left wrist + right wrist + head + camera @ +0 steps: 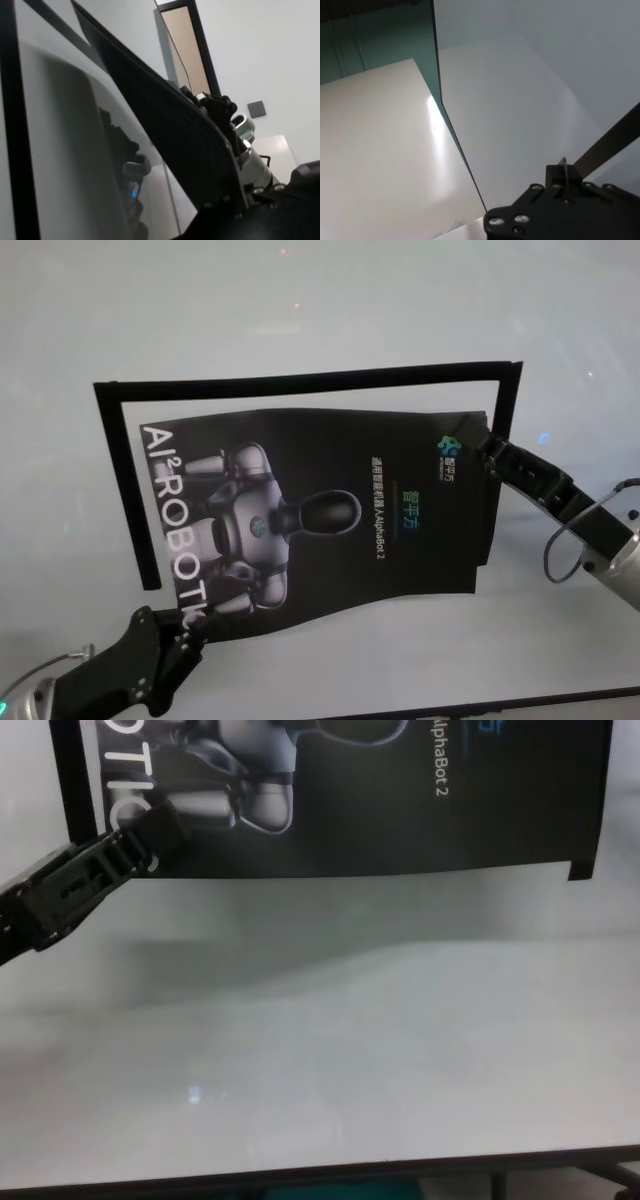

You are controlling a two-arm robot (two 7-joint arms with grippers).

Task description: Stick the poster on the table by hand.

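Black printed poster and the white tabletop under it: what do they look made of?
The black robot-print poster: likely thin coated paper or film, glossy; it sags and waves between the left gripper and right gripper holding opposite corners. The white-grey table: smooth, hard, semi-gloss, probably laminate or painted board; it shows a light glint and soft reflections.

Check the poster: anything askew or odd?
Yes. The poster sits off the black tape outline on the table, its near edge wavy. The left tool grips its near-left corner, the right tool its far-right corner.
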